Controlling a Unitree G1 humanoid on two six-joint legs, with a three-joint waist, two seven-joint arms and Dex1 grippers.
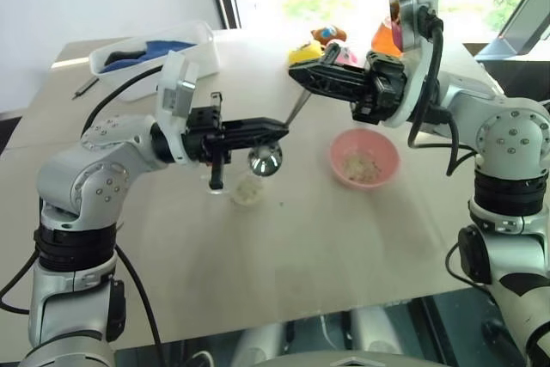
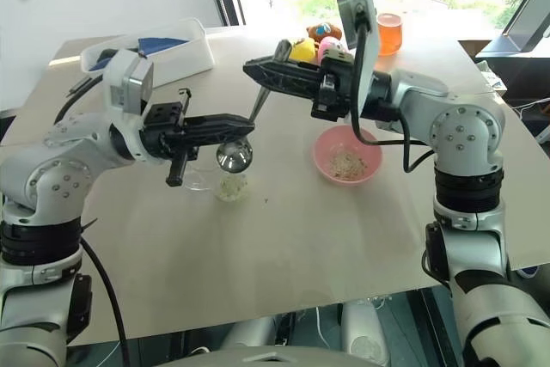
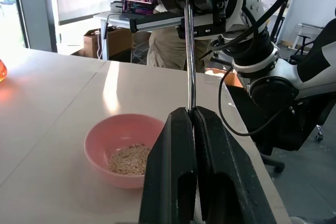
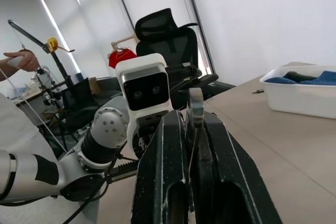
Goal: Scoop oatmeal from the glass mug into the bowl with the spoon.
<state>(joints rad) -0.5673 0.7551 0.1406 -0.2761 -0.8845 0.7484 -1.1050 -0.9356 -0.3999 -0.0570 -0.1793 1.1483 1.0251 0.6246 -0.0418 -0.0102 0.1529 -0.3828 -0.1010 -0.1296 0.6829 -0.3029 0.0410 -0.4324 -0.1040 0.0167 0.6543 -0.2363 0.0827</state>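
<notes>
Spoon (image 1: 277,142) held up above the table (image 1: 301,247) by both grippers at once: left gripper (image 1: 277,131) clamped on it just above its round bowl end, right gripper (image 1: 296,75) clamped on the handle top. Glass mug (image 1: 245,188) with oatmeal (image 1: 247,192) standing right below the spoon's bowl end. Pink bowl (image 1: 364,157) near, toward the right arm, holding some flakes.
</notes>
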